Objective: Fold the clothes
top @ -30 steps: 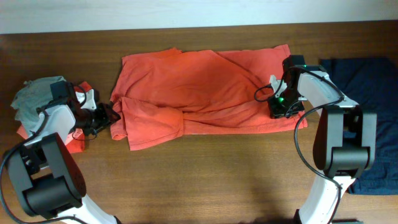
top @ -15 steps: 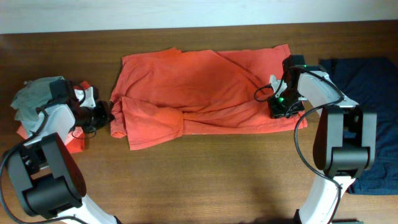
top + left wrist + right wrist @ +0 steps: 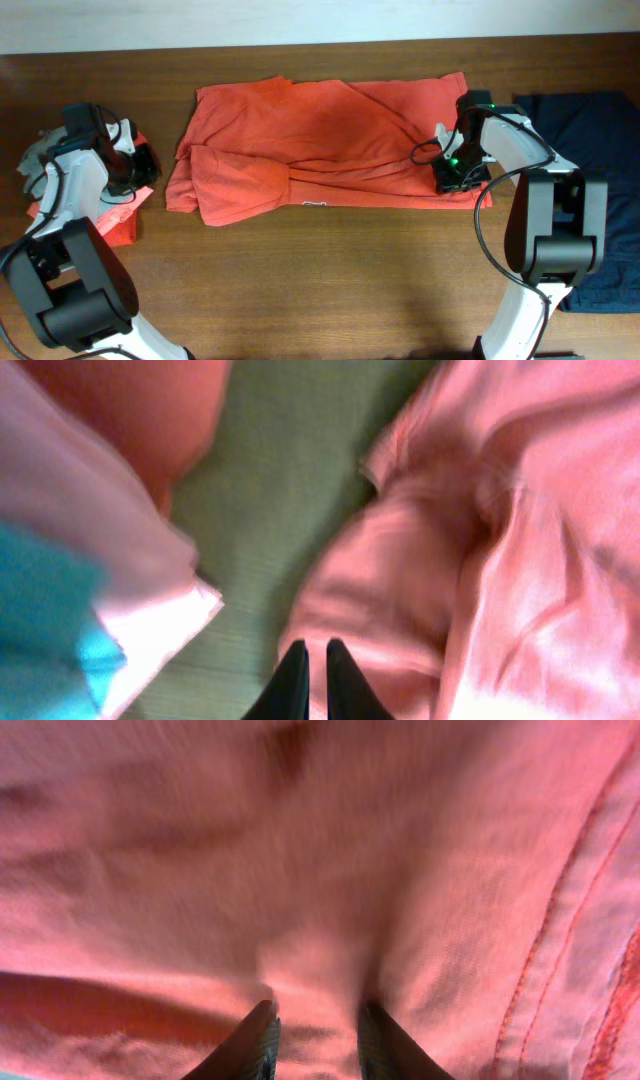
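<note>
The clothes' large orange-red T-shirt (image 3: 320, 140) lies spread across the middle of the table, its left sleeve drawn out toward the left. My left gripper (image 3: 148, 172) is at that sleeve's edge. In the left wrist view its fingers (image 3: 312, 652) stand nearly together, holding nothing. My right gripper (image 3: 456, 176) rests on the shirt's right side. There its fingers (image 3: 318, 1018) are part open around a raised ridge of the shirt (image 3: 320, 840).
A pile with a grey garment (image 3: 45, 155) and a salmon one (image 3: 115, 228) sits at the far left, just behind my left arm. A navy garment (image 3: 575, 130) lies at the right edge. Bare wooden table (image 3: 320, 280) runs along the front.
My left gripper shut on the sleeve edge, then moved left and back, dragging the sleeve outward and flattening its fold. The right gripper has stayed put.
</note>
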You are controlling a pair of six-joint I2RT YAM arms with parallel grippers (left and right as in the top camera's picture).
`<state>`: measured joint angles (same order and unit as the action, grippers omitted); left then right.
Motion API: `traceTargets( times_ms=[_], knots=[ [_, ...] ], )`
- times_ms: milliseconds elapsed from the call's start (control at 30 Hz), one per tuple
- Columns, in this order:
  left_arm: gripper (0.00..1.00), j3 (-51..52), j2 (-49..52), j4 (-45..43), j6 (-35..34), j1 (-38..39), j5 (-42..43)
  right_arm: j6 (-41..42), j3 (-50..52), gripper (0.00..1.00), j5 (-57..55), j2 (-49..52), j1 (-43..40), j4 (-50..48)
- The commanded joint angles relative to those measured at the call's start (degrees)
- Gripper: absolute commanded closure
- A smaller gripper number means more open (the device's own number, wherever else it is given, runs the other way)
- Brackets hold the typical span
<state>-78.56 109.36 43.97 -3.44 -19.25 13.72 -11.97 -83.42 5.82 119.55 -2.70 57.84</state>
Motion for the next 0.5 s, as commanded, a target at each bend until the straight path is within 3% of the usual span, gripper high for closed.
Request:
traceTargets(
  times_ms=[0,167,367,467],
  knots=[
    [0.92,-0.3,-0.1,4.2,0.3,0.1,4.5,0.5,-0.2,0.68,-0.3,0.8,-1.2,1.4],
    [0.9,-0.3,-0.1,5.5,0.6,1.4,9.4,2.3,-0.1,0.69,-0.4,0.8,-1.9,4.5],
    [0.67,-0.3,0.0,2.6,2.2,6.6,7.8,5.3,-0.1,0.68,-0.5,0.8,-3.8,7.0],
    [0.62,-0.3,0.2,0.5,2.2,8.3,7.2,5.4,-0.1,0.62,-0.3,0.8,-4.5,6.9]
  ],
)
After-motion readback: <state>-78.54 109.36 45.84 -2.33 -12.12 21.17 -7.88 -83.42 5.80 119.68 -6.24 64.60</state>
